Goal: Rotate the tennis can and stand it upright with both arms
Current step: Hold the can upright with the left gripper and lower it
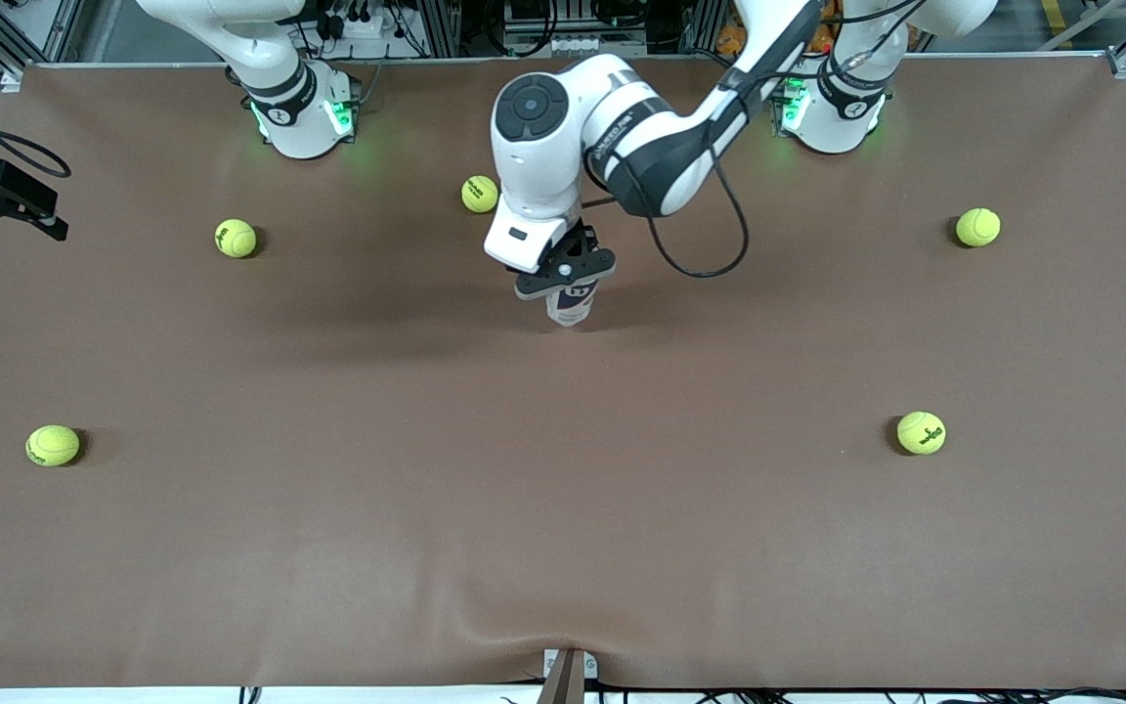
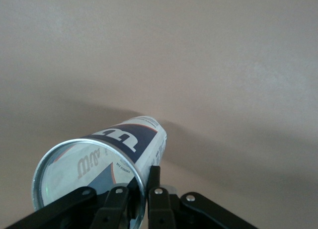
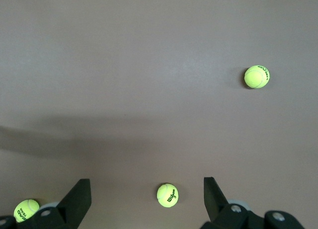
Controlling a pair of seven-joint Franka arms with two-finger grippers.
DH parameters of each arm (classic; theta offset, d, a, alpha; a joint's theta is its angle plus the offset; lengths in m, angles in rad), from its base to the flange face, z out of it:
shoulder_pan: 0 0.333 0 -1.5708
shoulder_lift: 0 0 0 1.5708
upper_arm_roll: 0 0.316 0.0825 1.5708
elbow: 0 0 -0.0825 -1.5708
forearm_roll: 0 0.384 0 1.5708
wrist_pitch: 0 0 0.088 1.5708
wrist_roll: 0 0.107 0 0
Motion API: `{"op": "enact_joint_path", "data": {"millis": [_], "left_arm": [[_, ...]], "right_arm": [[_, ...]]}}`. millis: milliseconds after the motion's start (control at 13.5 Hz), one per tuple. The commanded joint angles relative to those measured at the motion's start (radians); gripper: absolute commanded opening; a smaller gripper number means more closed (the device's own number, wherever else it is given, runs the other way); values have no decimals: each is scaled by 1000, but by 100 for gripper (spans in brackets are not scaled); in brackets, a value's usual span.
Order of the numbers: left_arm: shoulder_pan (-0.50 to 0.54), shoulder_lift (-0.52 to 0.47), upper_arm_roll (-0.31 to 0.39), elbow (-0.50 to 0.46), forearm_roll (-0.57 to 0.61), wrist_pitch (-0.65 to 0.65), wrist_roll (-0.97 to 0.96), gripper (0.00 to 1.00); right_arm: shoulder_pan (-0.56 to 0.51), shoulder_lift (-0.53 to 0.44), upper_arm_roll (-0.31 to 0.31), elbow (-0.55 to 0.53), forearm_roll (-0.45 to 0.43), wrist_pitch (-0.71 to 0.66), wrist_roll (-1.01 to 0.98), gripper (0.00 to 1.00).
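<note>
The tennis can [image 1: 571, 305] hangs just over the middle of the table, right under my left gripper [image 1: 568, 272]. In the left wrist view the can [image 2: 124, 144] shows its blue and white label and its silver rim [image 2: 141, 189]. My left gripper [image 2: 144, 175] is shut on that rim, with one finger inside the can's open mouth and one outside. The can's lower end is a little above the brown table. My right gripper [image 3: 145, 185] is open and empty, high over the table. It is at the left edge of the front view.
Several yellow-green tennis balls lie scattered on the brown table [image 1: 563, 508]: one [image 1: 479, 194] close to the can toward the robots' bases, others [image 1: 236, 238] [image 1: 977, 227] farther out. A ball [image 3: 168, 194] lies below my right gripper.
</note>
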Motion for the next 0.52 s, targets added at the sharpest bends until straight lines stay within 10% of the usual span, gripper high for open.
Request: {"op": "enact_joint_path", "data": {"millis": [0, 443], "left_arm": [[-14, 33, 11, 41, 32, -27, -39, 0], [-23, 68, 9, 40, 72, -10, -82, 0]], "right_arm": [[12, -8, -8, -12, 15, 8, -3, 100], [15, -6, -8, -12, 15, 10, -3, 100]]}}
